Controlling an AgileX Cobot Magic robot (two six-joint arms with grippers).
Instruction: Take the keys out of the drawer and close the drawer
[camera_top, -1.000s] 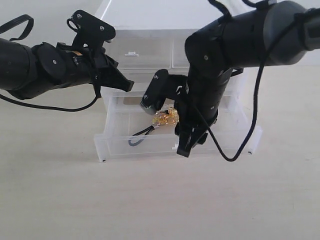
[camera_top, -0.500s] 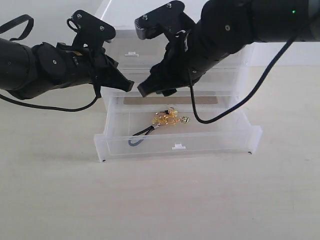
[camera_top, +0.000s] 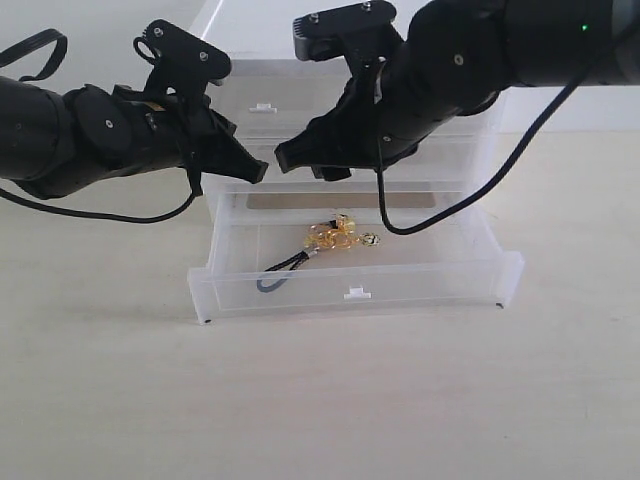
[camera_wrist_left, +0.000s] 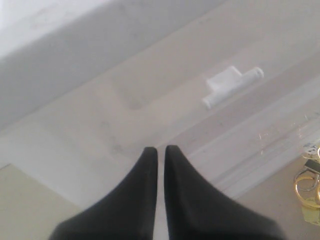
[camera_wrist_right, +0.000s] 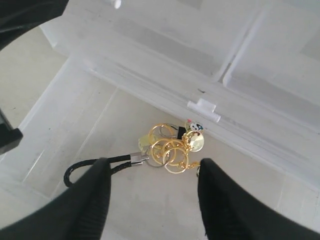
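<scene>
Right jaws apart above gold-ringed keys (camera_wrist_right: 170, 147) with dark strap, in open translucent white plastic drawer (camera_top: 430, 275), left jaws together

I saw the keys (camera_wrist_right: 172, 147) as shiny gold rings with small silver-and-black pieces, on a dark grey strap loop (camera_wrist_right: 95, 167). The drawer (camera_top: 420, 290) was translucent white and its tab handle (camera_top: 357, 294) solid white. The surface (camera_top: 300, 400) was pale beige. The left gripper (camera_wrist_left: 160, 152) and right gripper (camera_wrist_right: 152, 170) were plain black.
</scene>
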